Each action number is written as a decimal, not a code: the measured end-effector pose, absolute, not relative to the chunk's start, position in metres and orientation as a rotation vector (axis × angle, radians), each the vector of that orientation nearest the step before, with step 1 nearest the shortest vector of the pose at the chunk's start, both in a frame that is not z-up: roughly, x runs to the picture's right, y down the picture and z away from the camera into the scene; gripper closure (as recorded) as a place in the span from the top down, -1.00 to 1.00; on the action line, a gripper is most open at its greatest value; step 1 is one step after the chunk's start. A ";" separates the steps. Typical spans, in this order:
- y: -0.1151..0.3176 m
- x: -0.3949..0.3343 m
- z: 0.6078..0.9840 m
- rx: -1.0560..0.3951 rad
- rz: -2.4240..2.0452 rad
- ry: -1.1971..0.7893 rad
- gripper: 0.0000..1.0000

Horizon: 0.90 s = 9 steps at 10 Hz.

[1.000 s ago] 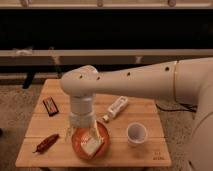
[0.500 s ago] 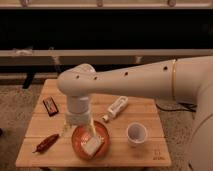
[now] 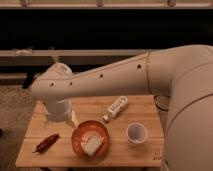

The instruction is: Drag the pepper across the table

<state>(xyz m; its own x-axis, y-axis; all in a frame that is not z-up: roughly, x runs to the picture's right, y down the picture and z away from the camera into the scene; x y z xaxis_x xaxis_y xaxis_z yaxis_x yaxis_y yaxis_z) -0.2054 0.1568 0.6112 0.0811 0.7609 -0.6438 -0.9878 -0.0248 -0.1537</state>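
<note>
The pepper (image 3: 46, 142), small and dark red with a thin stem, lies near the front left corner of the light-wood table (image 3: 125, 155). My white arm reaches in from the right across the table top. Its gripper (image 3: 62, 120) hangs over the left part of the table, just above and to the right of the pepper and apart from it. The gripper looks open, and nothing shows between its fingers.
An orange bowl (image 3: 79, 145) holding a pale block (image 3: 92, 145) stands right of the pepper. Further right stands a white cup (image 3: 136, 134), and behind the two lies a white bottle (image 3: 116, 109) on its side. Carpet surrounds the table; a dark wall stands behind.
The arm's end has swung to the left over the table, closer to the pepper, and now covers the dark brown bar at the back left. The objects have not moved.
</note>
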 end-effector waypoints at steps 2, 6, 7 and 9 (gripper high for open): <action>0.160 -0.230 0.623 -0.646 1.445 0.431 0.51; 0.176 -0.259 0.663 -0.629 1.386 0.497 0.51; 0.180 -0.266 0.673 -0.637 1.377 0.509 0.51; 0.190 -0.280 0.692 -0.658 1.358 0.530 0.51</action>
